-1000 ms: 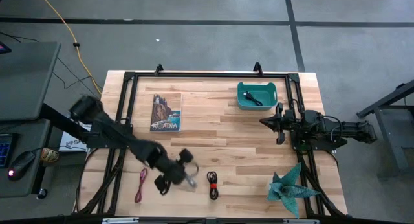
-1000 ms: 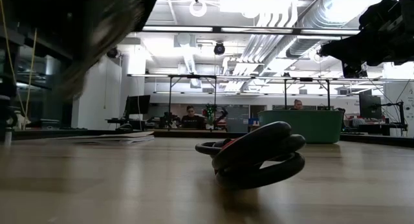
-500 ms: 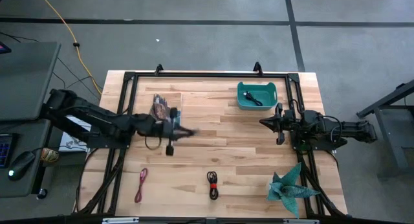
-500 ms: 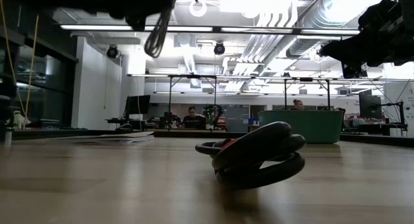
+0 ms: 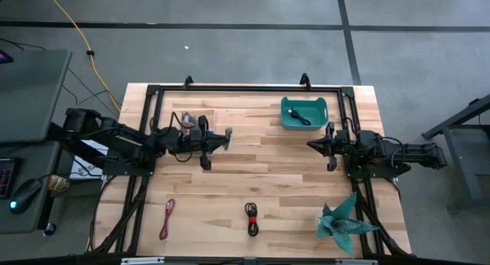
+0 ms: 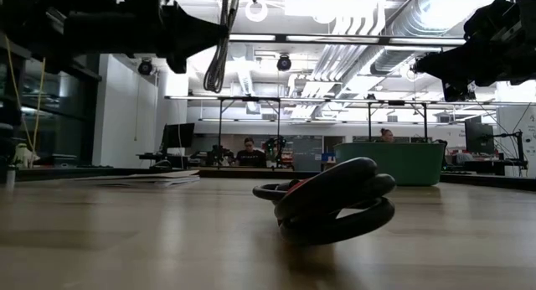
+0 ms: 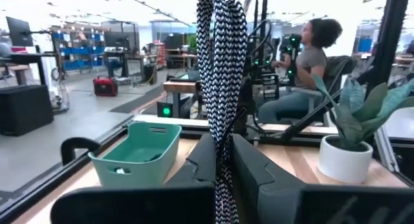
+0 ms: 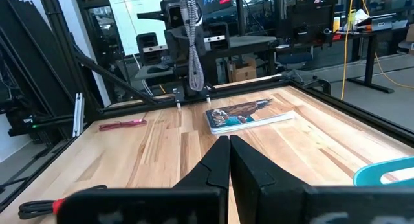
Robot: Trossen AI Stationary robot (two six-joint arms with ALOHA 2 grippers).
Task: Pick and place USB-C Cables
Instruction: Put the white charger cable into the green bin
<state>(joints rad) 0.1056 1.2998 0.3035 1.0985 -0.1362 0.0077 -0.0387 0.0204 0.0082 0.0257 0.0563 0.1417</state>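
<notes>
My left gripper [image 5: 226, 137] stands above the table's middle left, pointing level toward the right edge, shut on a light braided USB-C cable [image 7: 221, 68], folded into a long loop [image 6: 219, 38]. A teal bin [image 5: 304, 112] at the far right holds a black cable [image 5: 300, 117]. A pink cable [image 5: 167, 219] and a red-and-black cable [image 5: 251, 217] lie flat near the front edge. My right gripper [image 5: 312, 145] waits shut at the right side, holding nothing. My left gripper pinches the folded braided cable between its two fingers [image 7: 249, 162], on the strands [image 7: 223, 130] partway along the loop. The fingers come level, from the table's left, and lie across the cable. The cable stands upright, lifted clear, its loop end [image 8: 196, 78] hanging below the fingers.
A magazine [image 5: 193, 121] lies at the far left, partly under my left arm. A potted plant [image 5: 344, 220] stands at the near right corner. A black frame [image 5: 245, 89] runs around the table. Bare wood lies between my left gripper and the bin.
My left gripper has risen from the front edge beside the red-and-black cable and gone toward the far edge. It has tipped from pointing down to pointing level toward the right. The braided cable has come with it, lifted clear and now upright.
</notes>
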